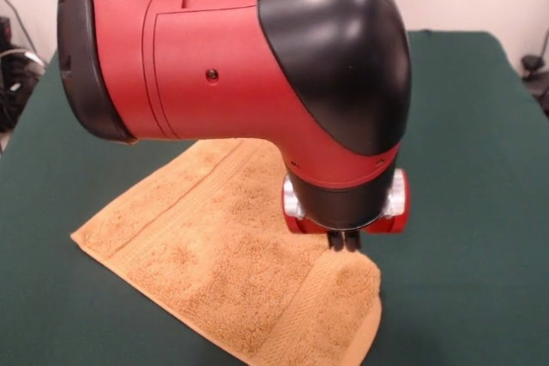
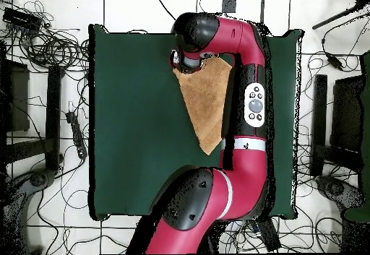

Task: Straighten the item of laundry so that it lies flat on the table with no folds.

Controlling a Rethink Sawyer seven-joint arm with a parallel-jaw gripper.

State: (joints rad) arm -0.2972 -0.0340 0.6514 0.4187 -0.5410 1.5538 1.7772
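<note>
Here my golden-orange terry towel (image 1: 214, 255) lay on the green desk (image 1: 480, 169), its near corner doubled over. My arm reached low above it, pincer (image 1: 345, 243) tips close together at the fold; whether they pinched cloth, I couldn't tell.

Surface: table (image 1: 480, 177), dark green cloth cover, fills most of front view | On it: golden-orange towel (image 1: 214, 263), lower centre of frame, near corner folded over, lower right.
</note>
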